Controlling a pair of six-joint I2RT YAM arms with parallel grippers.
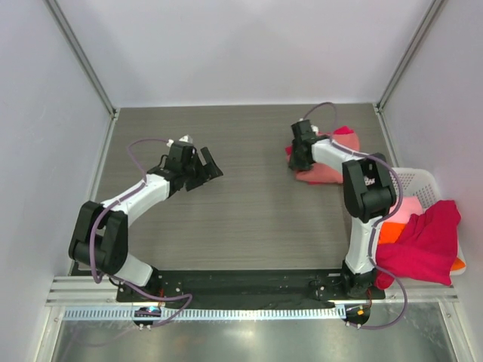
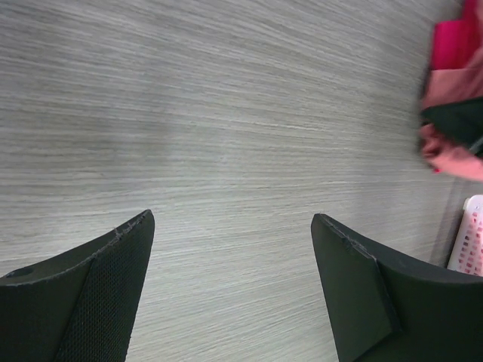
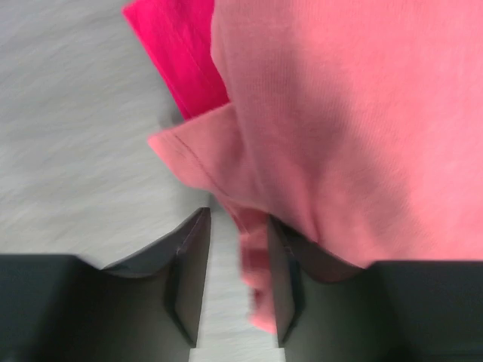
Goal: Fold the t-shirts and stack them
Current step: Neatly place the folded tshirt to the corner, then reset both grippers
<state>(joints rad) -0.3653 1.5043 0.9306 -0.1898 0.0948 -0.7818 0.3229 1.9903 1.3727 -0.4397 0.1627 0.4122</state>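
Grey wood-look table top [image 1: 249, 204] fills the middle of the overhead view, with plain white walls all around it. Up at the upper right of that view lies a soft salmon-pink cloth t-shirt [image 1: 324, 172], already folded and stacked on another one. A crimson-red cloth t-shirt [image 3: 177, 53] peeks out from under it. The right gripper [image 1: 296, 160] is down at the left edge of that stack. In the right wrist view its two black fingers [image 3: 189, 271] sit close together but not pressed shut. A pink hem hangs in the gap, lying against the finger on the right of the frame. I think it is there to move the folded stack to the back right corner of the table. The left gripper [image 1: 204, 175] hangs over bare table at the centre left, spread wide and holding nothing. It looks like it is waiting to help. At the right edge sits a white plastic lattice basket [image 1: 419, 181] with more shirts. Another crimson-red cloth t-shirt [image 1: 426, 241] drapes over its side. An orange one [image 1: 389, 234] and a light pink one [image 1: 407, 207] show beneath. Two shirts are already folded and stacked, so the job looks like it is under way.
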